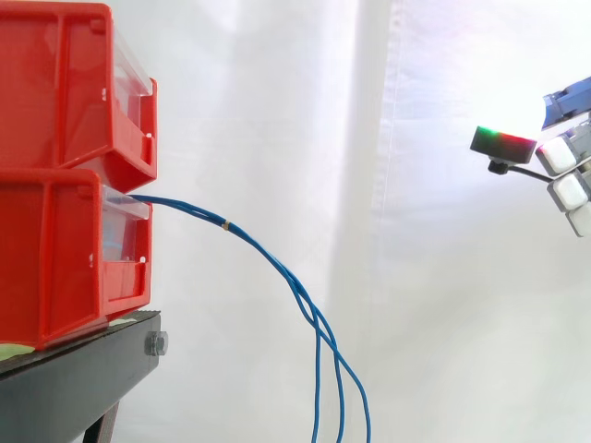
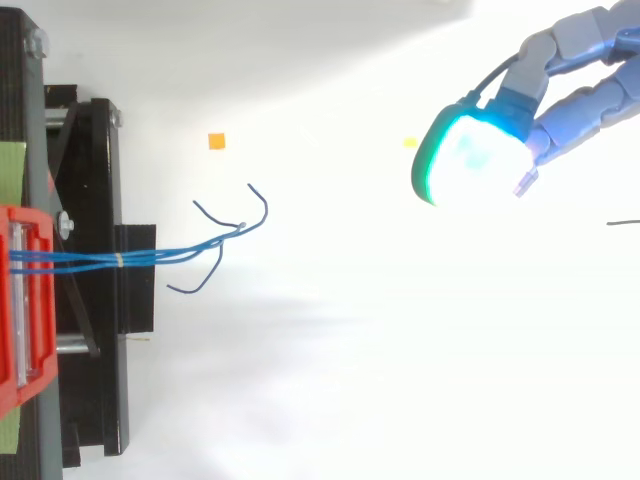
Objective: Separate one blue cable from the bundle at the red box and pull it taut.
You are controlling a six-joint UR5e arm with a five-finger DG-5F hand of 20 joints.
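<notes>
One robot hand (image 2: 590, 100) high right, fingers curled (holding a small lit puck), well apart from blue cables (image 1: 277, 268).

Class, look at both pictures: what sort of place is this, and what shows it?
Probably a robot lab or test bench: stacked red bins on a black stand, a white curtain behind, and a robot hand apart from a bundle of blue cables.

We see a lab rig: red bins (image 1: 65, 175) on a black stand (image 1: 83, 383) at nine o'clock, white curtain (image 1: 388, 212) behind.
</notes>
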